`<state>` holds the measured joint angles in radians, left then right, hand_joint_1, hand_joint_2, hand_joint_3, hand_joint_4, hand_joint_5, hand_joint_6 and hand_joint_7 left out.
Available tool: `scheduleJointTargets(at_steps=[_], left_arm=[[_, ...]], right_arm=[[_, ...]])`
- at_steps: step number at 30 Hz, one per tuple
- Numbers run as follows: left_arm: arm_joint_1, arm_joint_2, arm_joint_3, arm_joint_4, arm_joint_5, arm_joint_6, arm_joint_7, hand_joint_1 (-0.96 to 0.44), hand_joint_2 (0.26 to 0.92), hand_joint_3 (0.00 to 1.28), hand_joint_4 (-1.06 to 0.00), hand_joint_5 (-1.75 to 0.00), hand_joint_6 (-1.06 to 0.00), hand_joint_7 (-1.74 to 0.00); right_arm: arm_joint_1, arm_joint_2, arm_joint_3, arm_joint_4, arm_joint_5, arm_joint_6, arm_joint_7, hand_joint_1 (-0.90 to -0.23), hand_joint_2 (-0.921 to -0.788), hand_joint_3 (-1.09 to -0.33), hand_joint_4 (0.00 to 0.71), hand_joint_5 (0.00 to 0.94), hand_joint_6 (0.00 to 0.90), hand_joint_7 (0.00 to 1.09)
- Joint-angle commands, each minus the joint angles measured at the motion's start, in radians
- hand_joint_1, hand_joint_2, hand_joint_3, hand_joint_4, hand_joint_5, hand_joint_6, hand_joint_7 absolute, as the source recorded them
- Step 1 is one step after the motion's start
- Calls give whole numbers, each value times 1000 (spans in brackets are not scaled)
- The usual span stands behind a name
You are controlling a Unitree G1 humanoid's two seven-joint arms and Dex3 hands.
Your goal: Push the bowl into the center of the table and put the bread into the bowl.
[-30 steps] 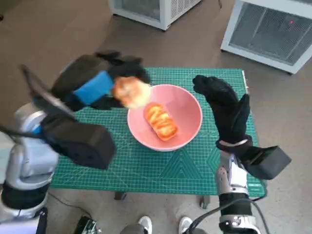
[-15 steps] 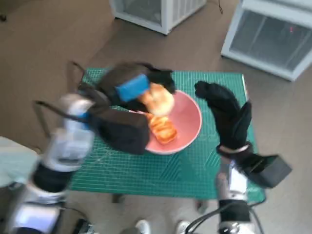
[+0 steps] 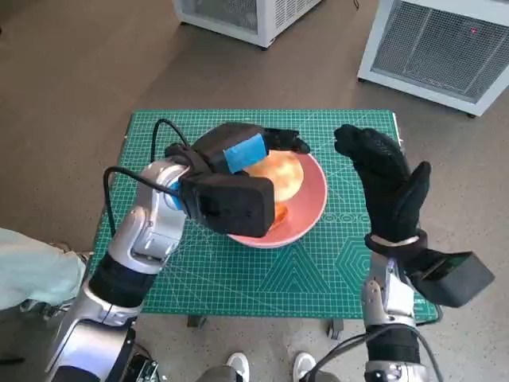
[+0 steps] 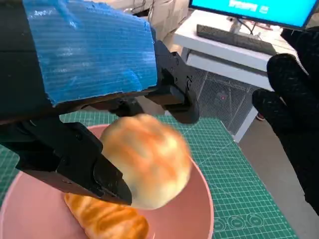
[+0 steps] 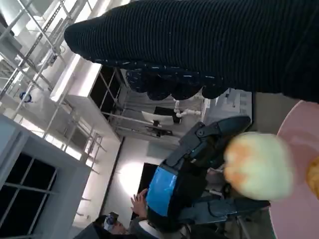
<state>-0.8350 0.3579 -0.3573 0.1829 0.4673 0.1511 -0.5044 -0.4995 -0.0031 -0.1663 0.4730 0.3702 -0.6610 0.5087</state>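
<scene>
The left robot hand (image 3: 238,151) has just let go of a round bread roll (image 4: 147,159), and it is dropping into the pink bowl (image 3: 306,208), which sits near the middle of the green tabletop (image 3: 238,270). Under the roll, one long glazed bread (image 4: 107,219) is already lying in the bowl. The right robot hand (image 3: 386,179) is released, fingers apart, just beside the bowl's rim and holding nothing. To do this step well, I think the left robot hand should have gone lower, close to the bowl's bottom, and let go of the roll gently next to the long bread, so it does not bounce out.
</scene>
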Motion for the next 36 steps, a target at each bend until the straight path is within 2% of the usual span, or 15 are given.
scheduleJointTargets(at_steps=[1,11,22,26,36], left_arm=[[45,-4,21,-20,-28,-9,6,-6,809,4,-353,-1,-406,-89],[89,10,93,-15,-118,-97,11,-75,802,1,-252,0,-359,-34],[133,-8,242,58,-334,-266,18,-249,801,1,-180,0,-324,-6],[170,-58,318,71,-433,-339,63,-316,822,11,-187,-4,-333,-10],[226,-204,438,64,-687,-380,89,-476,912,67,-204,-8,-330,-12]], right_arm=[[26,-8,-3,-8,-4,23,-16,-742,-921,-772,269,2,14,619],[20,-19,-8,-9,-4,28,-20,-753,-921,-768,271,3,20,613],[3,-35,-16,1,3,32,-17,-733,-921,-767,273,3,26,604],[-6,-47,-17,-5,-7,37,-25,-733,-921,-766,274,4,29,601],[-39,-77,-17,-22,-31,65,-55,-725,-921,-756,276,2,62,558]])
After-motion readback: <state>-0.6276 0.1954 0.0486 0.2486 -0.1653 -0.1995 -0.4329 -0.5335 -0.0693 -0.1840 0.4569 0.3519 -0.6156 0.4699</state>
